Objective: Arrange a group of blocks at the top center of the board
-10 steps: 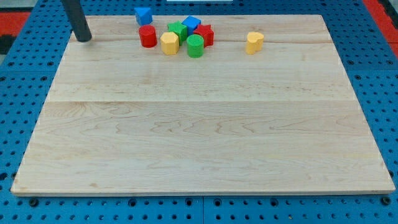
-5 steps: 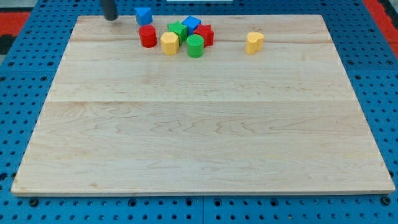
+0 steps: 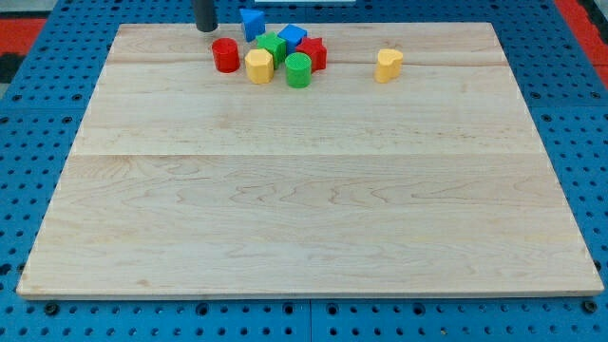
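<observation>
My tip (image 3: 205,28) is at the board's top edge, left of centre. A blue triangular block (image 3: 252,24) lies just to its right, apart from it. Below them sits a cluster: a red cylinder (image 3: 225,55), a yellow hexagonal block (image 3: 258,66), a green star-like block (image 3: 273,45), a green cylinder (image 3: 298,69), a second blue block (image 3: 293,36) and a red block (image 3: 314,52). A yellow heart-shaped block (image 3: 388,65) lies alone to the cluster's right.
The wooden board (image 3: 313,190) rests on a blue pegboard surface (image 3: 28,142). All blocks lie near the board's top edge.
My tip has moved right along the board's top edge. The blue triangular block has shifted right, toward the cluster. The other blocks have not moved.
</observation>
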You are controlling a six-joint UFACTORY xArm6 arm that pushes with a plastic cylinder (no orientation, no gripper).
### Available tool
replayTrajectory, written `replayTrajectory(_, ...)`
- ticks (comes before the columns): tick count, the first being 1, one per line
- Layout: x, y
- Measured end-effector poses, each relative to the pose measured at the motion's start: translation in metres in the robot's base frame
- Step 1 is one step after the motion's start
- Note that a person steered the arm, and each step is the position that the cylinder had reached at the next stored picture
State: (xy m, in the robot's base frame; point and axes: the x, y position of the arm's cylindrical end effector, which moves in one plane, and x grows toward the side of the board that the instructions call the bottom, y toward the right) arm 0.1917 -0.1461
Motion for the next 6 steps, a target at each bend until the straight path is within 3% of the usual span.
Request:
replayTrajectory(2, 0.002, 0.003)
replayTrajectory(3, 0.026, 0.004)
replayTrajectory(4, 0.034, 0.039)
replayTrajectory(6, 0.01, 0.066)
